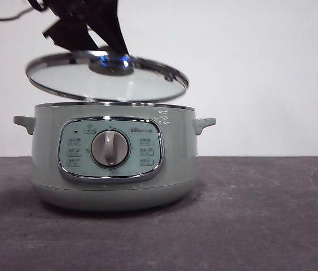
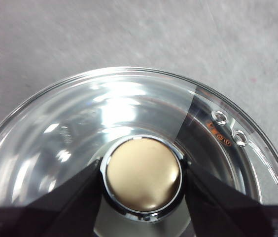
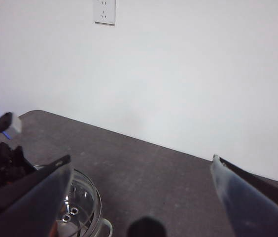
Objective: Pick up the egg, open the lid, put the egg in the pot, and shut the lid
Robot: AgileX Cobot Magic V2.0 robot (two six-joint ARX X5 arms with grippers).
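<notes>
The left gripper (image 2: 143,180) has its jaws clamped on the round knob of the glass lid (image 1: 107,76), held tilted just above the sage-green pot (image 1: 114,161); smooth chrome could slip and drop onto the rim. The right gripper (image 3: 139,197) waits with jaws apart (the egg isn't visible).

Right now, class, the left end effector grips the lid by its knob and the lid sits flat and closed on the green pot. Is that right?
Not quite. The left end effector does grip the lid by its knob, but the front view shows the lid lifted and tilted above the pot, with a gap under it, not closed.
</notes>
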